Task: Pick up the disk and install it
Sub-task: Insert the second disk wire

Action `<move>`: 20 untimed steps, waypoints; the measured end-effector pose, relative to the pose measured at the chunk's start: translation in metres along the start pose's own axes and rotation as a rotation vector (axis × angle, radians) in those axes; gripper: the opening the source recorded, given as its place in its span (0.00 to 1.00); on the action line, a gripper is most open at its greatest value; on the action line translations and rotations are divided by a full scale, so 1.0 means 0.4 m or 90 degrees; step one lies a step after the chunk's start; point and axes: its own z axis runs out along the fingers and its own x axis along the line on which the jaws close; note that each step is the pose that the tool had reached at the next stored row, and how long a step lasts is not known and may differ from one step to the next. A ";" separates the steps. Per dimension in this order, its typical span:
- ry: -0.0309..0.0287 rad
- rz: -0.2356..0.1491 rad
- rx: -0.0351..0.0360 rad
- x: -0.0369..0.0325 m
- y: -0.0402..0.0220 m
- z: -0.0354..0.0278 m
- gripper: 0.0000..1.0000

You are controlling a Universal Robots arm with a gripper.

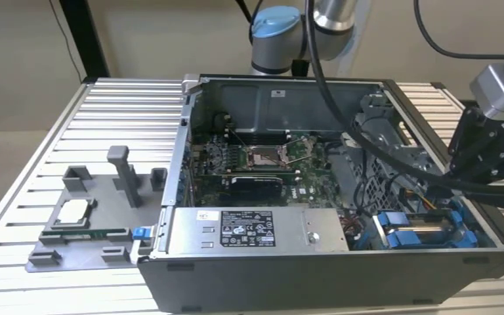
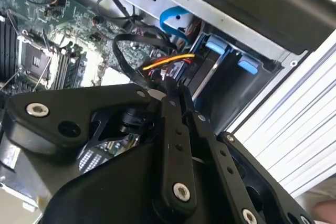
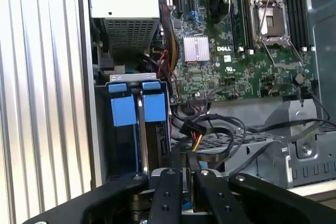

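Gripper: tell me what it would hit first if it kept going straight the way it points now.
Probably the black cable bundle with the yellow and orange wires beside the blue drive bay, which lies just ahead of the gripper in both wrist views. Depth is unclear, so this is a guess.

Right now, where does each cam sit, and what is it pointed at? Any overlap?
Exterior view: off the arm, raised, looking down into the open computer case on the slatted table; the arm shows at the back.
First wrist view: on the wrist, looking past the gripper into the case at the blue drive-bay tabs and motherboard.
Second wrist view: on the wrist, from another side; the gripper's black body is in the foreground.
Shared: all three show the blue tabs and the CPU socket.
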 end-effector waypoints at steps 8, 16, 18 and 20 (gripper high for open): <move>0.0269 -0.012 0.0648 0.004 0.032 0.003 0.00; 0.0810 -0.013 0.0904 0.009 0.073 0.009 0.00; 0.0835 -0.014 0.1008 0.010 0.085 0.013 0.00; 0.0820 -0.016 0.1135 0.011 0.095 0.016 0.00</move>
